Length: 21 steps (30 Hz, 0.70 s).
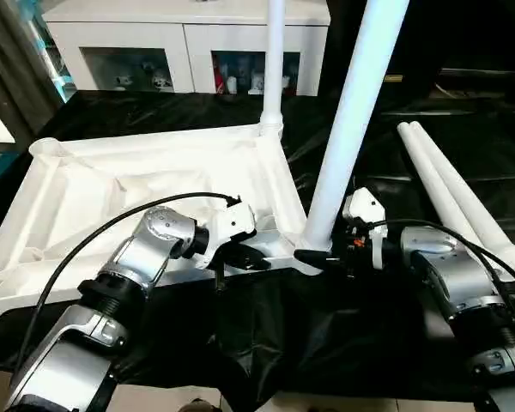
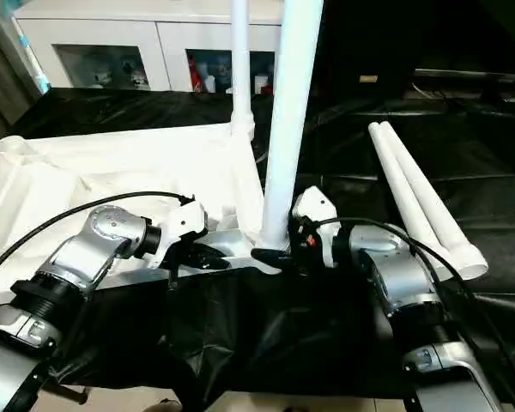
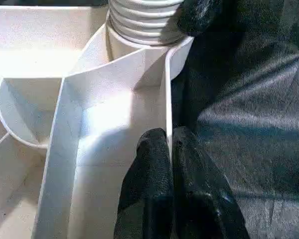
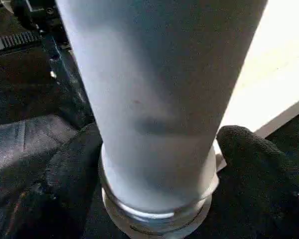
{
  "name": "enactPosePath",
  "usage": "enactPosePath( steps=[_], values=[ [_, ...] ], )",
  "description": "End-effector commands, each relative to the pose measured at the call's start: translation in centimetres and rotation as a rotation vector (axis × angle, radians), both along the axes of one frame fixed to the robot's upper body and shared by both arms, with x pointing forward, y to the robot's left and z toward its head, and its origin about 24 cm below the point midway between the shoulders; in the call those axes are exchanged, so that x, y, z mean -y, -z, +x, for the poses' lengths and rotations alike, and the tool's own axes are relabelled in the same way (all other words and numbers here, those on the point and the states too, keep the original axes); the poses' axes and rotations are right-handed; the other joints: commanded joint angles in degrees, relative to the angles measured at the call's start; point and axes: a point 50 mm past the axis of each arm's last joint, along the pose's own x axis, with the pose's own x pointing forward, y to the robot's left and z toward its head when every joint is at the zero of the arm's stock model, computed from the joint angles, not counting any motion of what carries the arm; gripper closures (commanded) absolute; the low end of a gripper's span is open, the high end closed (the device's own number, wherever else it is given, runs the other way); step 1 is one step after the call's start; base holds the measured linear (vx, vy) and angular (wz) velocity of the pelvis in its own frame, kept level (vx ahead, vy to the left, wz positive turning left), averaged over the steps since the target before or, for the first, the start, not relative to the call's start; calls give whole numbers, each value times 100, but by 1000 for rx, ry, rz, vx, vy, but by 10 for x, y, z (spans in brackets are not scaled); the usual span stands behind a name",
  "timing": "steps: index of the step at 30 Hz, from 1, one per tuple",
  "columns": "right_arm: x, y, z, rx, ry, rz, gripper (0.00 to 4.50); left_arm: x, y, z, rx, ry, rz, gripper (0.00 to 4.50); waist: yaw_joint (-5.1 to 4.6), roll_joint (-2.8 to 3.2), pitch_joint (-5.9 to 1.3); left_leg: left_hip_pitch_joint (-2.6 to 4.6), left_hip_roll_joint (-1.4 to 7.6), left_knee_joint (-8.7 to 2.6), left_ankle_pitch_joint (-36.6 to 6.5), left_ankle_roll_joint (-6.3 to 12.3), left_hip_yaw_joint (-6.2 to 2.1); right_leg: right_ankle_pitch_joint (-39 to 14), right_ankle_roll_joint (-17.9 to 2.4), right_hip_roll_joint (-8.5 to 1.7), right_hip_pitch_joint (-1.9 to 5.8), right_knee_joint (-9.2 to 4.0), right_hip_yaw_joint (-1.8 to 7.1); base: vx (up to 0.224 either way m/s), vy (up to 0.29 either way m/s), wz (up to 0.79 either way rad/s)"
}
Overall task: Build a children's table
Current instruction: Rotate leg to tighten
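The white children's table top [image 1: 112, 189] lies upside down, ribbed underside up, on black sheeting. One white leg [image 1: 274, 77] stands in the far right corner socket. A second leg [image 1: 354, 120] stands upright at the near right corner, its ribbed base [image 3: 139, 20] in the socket. My right gripper [image 4: 159, 159] is closed around this leg's base, one black finger [image 4: 65, 174] pressed on each side. My left gripper [image 3: 168, 137] is shut on the top's thin rim [image 3: 167, 89], just left of that corner.
Two loose white legs [image 1: 453, 189] lie side by side on the black sheeting [image 1: 326, 343] to the right. A white glass-door cabinet [image 1: 189, 43] stands behind the table. A dark curtain [image 1: 9, 60] hangs at the far left.
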Motion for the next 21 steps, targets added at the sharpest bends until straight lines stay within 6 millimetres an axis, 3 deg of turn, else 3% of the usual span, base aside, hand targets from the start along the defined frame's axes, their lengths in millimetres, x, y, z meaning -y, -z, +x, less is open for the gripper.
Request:
enactPosePath(
  steps=[1,10,13,14,15,17,19,21],
  values=[
    [0,1,-3,-5,-14,-10,101,5,-3,-2,-1,63,1,450,-2,9,-485,45,231,-334,-642,524,-60,-360,-1535,-373,399,-279,249,0,0,0],
    [-3,7,-6,-26,6,2,165,4,-1,-2,2,60,5,450,13,13,-501,37,226,-315,-559,519,-65,-199,-1556,-371,413,-249,247,0,0,0],
    [-3,20,-3,-42,151,25,170,9,2,3,18,-37,-10,450,4,25,-496,38,216,-313,-592,488,-64,-231,-1538,-366,407,-262,249,0,0,0],
    [-4,26,0,-42,231,28,172,12,3,7,27,-88,-28,450,-9,10,-483,33,208,-321,-660,428,-70,-372,-1531,-380,407,-280,246,0,0,0],
    [-5,32,3,-54,315,45,172,16,3,11,35,-146,-44,450,-55,10,-467,64,201,-334,-934,272,-74,-911,-1421,-390,394,-339,248,0,0,0],
    [-6,36,4,-64,367,57,173,18,4,13,39,-182,-54,450,-77,21,-423,75,187,-359,-1125,190,-69,-1377,-1320,-382,374,-401,242,0,0,0],
    [-12,42,7,-73,456,82,173,24,5,18,51,-253,-57,450,-109,25,-384,121,181,-397,-1488,74,-86,-2136,-1072,-383,360,-485,236,0,0,0],
    [-19,44,10,-76,514,100,173,29,7,21,56,-311,-65,450,-128,42,-397,147,183,-414,-1627,33,-111,-2271,-965,-392,370,-508,246,0,0,0]
  ],
)
